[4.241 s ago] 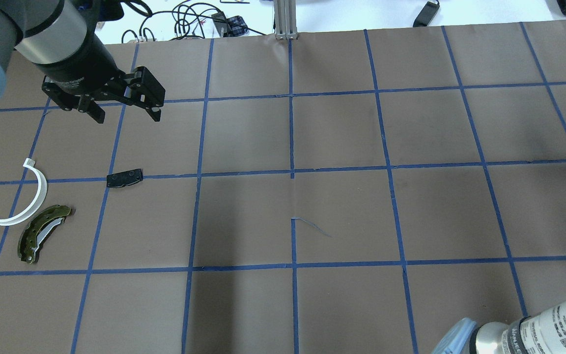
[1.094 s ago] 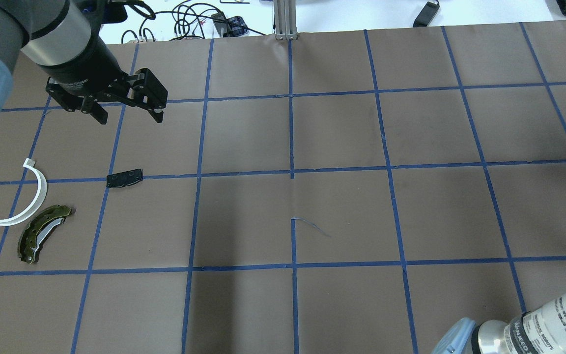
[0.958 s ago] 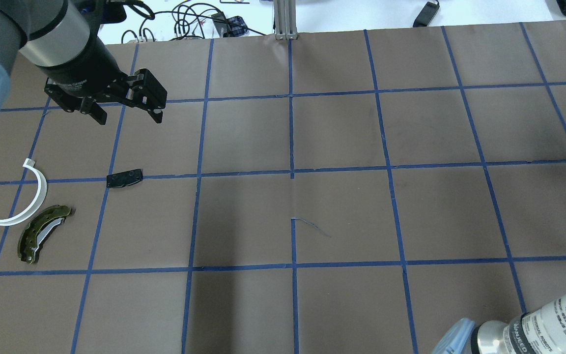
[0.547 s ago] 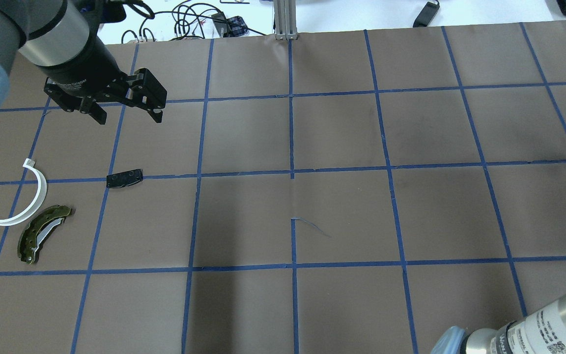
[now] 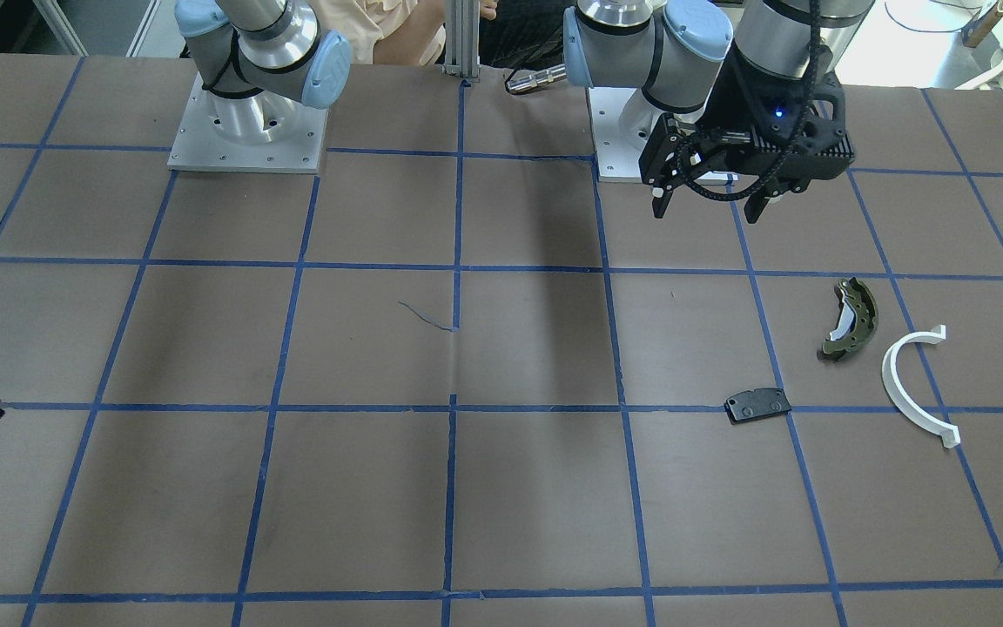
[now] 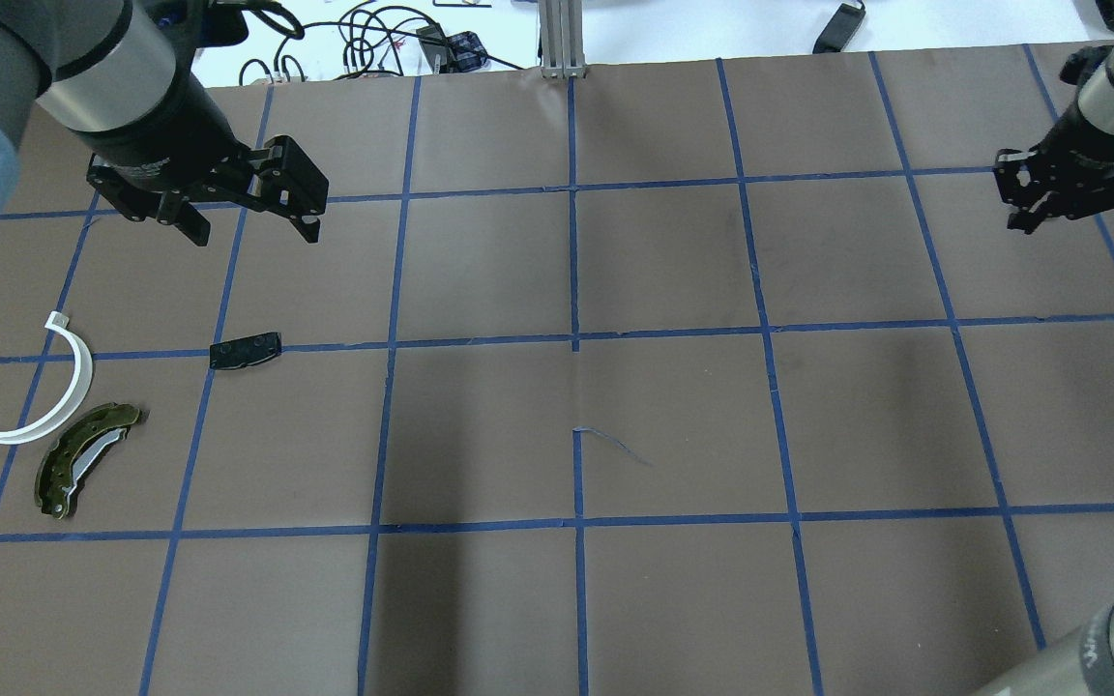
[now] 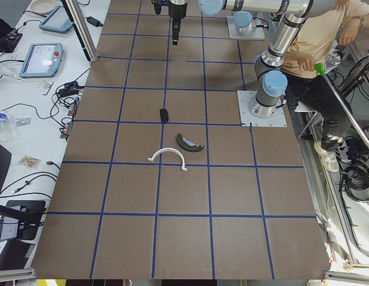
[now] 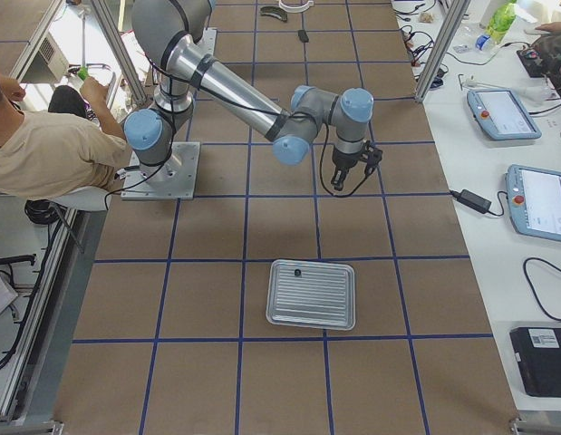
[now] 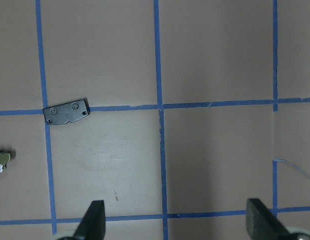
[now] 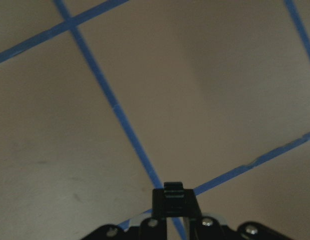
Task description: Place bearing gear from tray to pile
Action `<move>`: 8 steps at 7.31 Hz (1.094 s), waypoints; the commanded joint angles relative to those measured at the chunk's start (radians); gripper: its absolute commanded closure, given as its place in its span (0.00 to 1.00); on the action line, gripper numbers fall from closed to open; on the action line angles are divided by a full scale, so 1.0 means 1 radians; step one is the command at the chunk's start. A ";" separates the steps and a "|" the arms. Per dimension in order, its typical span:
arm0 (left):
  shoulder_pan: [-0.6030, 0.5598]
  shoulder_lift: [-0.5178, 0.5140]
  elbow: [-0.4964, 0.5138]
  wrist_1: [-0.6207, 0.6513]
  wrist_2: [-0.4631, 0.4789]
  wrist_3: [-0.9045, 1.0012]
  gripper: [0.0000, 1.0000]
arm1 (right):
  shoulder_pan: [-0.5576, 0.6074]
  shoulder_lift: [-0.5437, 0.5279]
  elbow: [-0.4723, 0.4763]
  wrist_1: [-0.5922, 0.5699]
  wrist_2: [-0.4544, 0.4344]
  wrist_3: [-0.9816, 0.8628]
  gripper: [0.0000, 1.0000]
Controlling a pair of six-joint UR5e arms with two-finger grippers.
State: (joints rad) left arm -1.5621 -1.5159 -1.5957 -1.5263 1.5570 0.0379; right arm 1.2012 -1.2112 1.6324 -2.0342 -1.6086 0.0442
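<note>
Counter (image 6: 673,416) stock, near to far, as you see it from over robot's shoulders:
- Pile, left side: olive brake shoe (image 6: 83,462) just beside white half-ring (image 6: 85,377); black pad (image 6: 245,350) apart, on blue tape line.
- Tray (image 8: 316,304), right end — bearing gear (image 8: 298,271), small dark dot, inside by rim nearest right claw.
- Left claw (image 6: 255,234): spread wide, hovering above counter.
- Right claw (image 10: 173,192): fingers closed on small dark part — above counter, near tray.

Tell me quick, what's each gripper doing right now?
Left gripper: open, holding nothing.
Right gripper: closed, holding a small dark part.
</note>
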 commanded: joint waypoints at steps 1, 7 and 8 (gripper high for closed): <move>-0.001 -0.007 0.005 0.000 0.000 -0.001 0.00 | 0.162 -0.004 0.013 0.032 0.073 0.039 1.00; -0.001 0.000 0.000 0.000 0.000 0.000 0.00 | 0.616 0.039 0.043 0.017 0.104 0.425 1.00; -0.001 0.006 -0.003 -0.002 0.000 0.000 0.00 | 0.653 0.060 0.043 0.012 0.152 0.484 1.00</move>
State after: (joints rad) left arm -1.5626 -1.5118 -1.5971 -1.5268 1.5570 0.0385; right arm 1.7937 -1.1721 1.6747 -2.0181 -1.5005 0.4570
